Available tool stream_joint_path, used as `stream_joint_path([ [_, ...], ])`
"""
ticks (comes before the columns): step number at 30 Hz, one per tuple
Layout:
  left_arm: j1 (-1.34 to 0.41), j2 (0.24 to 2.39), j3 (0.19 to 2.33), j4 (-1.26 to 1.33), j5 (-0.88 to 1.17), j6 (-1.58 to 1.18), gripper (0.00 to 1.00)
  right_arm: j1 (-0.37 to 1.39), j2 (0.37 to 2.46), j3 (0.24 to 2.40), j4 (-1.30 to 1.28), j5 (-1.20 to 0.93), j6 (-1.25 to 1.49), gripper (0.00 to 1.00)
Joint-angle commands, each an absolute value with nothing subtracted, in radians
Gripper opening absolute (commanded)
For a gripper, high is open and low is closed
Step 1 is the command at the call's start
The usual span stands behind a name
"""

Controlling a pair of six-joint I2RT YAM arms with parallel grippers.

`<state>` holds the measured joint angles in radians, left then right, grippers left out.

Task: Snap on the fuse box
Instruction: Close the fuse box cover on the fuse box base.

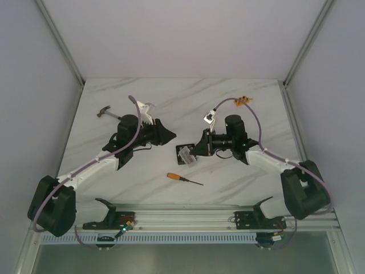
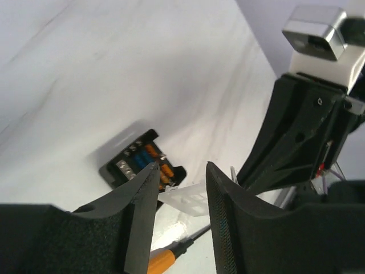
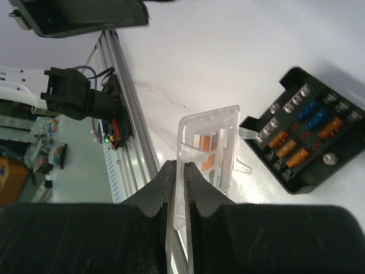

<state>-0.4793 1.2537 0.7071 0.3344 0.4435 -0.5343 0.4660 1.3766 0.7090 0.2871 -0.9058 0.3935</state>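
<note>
Nearest me, along the near edge of the worktop (image 1: 239,177), runs an aluminium rail (image 1: 188,217). Just beyond it lies an orange-handled screwdriver (image 1: 183,179). At the middle of the worktop sits the fuse box (image 3: 308,137) — uncovered, its orange and blue fuses showing. My right tool (image 3: 179,166) is clamped on the clear cover (image 3: 208,148), its 2 fingers pinching one wall. It holds the cover tilted just beside the box's edge, not seated on it. My left tool (image 2: 182,171) hangs near the box on its left side, fingers spread with nothing between them. Farther off, a hammer (image 1: 104,112) lies toward the far left corner — and a small orange block (image 1: 244,102) toward the far right corner.
</note>
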Motion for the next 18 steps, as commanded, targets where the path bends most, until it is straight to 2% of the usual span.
stream_joint_path([
  [1, -0.476, 1.229, 0.666, 0.319, 0.229, -0.621, 0.49, 0.455, 1.435, 0.698, 0.363, -0.902, 0.464, 0.0],
  [3, -0.476, 1.229, 0.655, 0.31, 0.202, -0.648, 0.5, 0.447, 1.47, 0.693, 0.389, -0.899, 0.481, 0.0],
  [5, -0.477, 1.229, 0.642, 0.296, 0.184, -0.676, 0.58, 0.441, 1.499, 0.686, 0.446, -0.909, 0.525, 0.0],
  [9, -0.482, 1.222, 0.611, 0.268, 0.158, -0.722, 0.63, 0.44, 1.533, 0.682, 0.581, -0.908, 0.639, 0.0],
  [18, -0.518, 1.267, 0.585, 0.264, 0.127, -0.803, 0.68, 0.441, 1.598, 0.683, 0.742, -0.841, 0.794, 0.0],
])
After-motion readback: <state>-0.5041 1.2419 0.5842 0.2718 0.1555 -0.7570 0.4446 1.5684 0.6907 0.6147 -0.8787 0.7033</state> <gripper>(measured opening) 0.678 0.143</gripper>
